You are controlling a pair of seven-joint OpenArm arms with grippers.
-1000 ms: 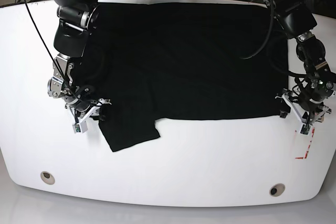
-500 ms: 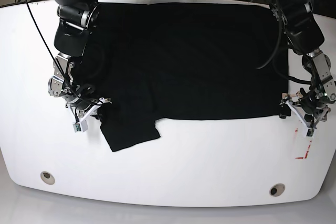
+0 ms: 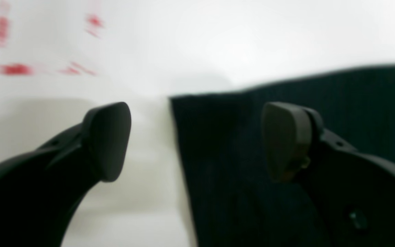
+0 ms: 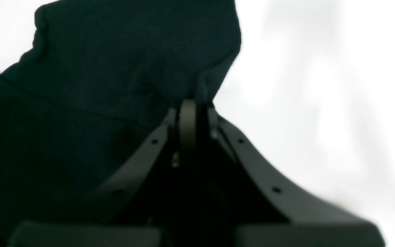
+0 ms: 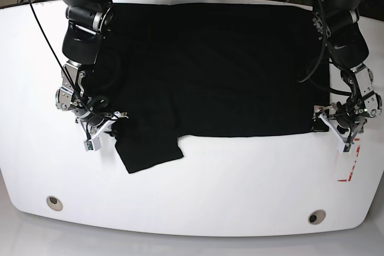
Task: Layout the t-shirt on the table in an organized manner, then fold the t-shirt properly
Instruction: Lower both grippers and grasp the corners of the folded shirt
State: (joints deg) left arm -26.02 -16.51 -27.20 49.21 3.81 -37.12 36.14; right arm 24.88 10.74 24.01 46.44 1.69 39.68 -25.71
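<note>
The t-shirt (image 5: pixel 210 70) lies spread flat on the white worktop (image 5: pixel 240 184), its long axis running across the base view from side to side, filling the far half of the surface. Only plain black cloth shows, with no print visible. One sleeve (image 5: pixel 147 151) juts toward the near edge at the view's left, pointing away from the straight near edge of the body.

The right hand (image 5: pixel 109 125) sits at that sleeve's root. The base view shows only that it is on the cloth; the right wrist view shows its jaws pressed together with a raised fold of the t-shirt (image 4: pixel 122 68) pinched between them, white worktop (image 4: pixel 321 85) beyond.

The left hand (image 5: pixel 336 125) is at the shirt's near corner on the view's right. The left wrist view shows what the base view cannot: its jaws stand wide apart and hold nothing, one finger (image 3: pixel 110 137) over bare worktop (image 3: pixel 218 34), the other finger (image 3: pixel 285 137) over the cloth, with the shirt's corner (image 3: pixel 190 113) lying flat between them. Blurred red marks (image 3: pixel 15 68) lie beyond; in the base view a red mark (image 5: pixel 349 175) sits near the near right edge, with two metal grommets (image 5: pixel 316 216) along the front.
</note>
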